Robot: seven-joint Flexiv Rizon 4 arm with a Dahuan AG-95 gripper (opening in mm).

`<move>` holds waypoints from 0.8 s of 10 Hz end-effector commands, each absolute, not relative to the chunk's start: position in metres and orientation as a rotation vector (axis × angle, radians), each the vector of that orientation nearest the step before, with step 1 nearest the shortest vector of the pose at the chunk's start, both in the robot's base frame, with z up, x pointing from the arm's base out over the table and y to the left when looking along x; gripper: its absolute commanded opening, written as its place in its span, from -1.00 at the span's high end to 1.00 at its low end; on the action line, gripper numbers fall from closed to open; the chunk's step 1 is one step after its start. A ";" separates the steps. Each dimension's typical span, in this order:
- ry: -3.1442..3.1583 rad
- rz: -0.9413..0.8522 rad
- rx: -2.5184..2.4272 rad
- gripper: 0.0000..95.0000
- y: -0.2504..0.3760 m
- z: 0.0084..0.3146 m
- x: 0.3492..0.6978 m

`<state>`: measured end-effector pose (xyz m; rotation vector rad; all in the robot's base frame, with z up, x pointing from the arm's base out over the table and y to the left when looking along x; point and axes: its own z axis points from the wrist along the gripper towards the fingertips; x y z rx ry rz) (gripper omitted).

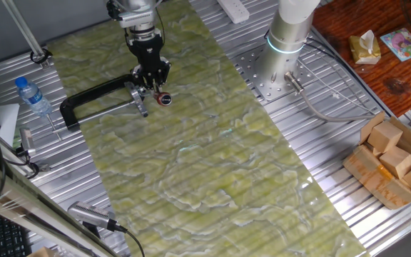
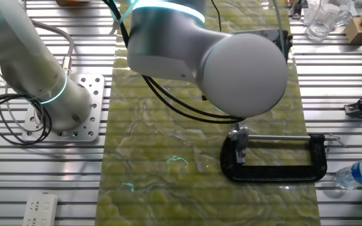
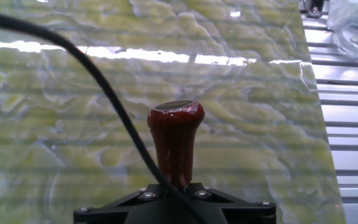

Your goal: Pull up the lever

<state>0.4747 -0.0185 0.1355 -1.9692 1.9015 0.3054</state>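
Right now the gripper (image 1: 153, 84) hangs in the upper left of one fixed view, low over the green mat (image 1: 212, 164) on the tabletop (image 1: 312, 135). Just under it is the lever (image 1: 162, 98), a short shiny rod with a red-brown cap. It sits at the near end of a big black clamp (image 1: 95, 100), next to the clamp's long thin screw.

In the hand view the red cap (image 3: 175, 140) fills the middle of the picture. It pokes out from the black edge at the bottom. The jaws look pressed in around the lever, low down near where the cap starts, but the fingertips are hidden in every view. So I cannot tell for sure how far shut they are, or if they hold it tight.

In the other fixed view the arm's big grey joint (image 2: 231, 69) covers the gripper. Only the clamp (image 2: 275, 166) shows, in the lower right.

The lever looks hard and stiff. It will not bend. I think it turns at its joint, so it should swing up, not lift off. The cap is smooth and shiny, so it may slip. A good place to hold is on the cap or just below it, far from the joint, where a pull works best. The clamp looks heavy and may stay put.
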 end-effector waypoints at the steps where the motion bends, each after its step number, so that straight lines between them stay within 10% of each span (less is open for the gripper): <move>1: 1.902 0.307 -1.945 1.00 -0.036 0.183 0.471; 8: 1.949 0.315 -1.933 1.00 -0.031 0.172 0.477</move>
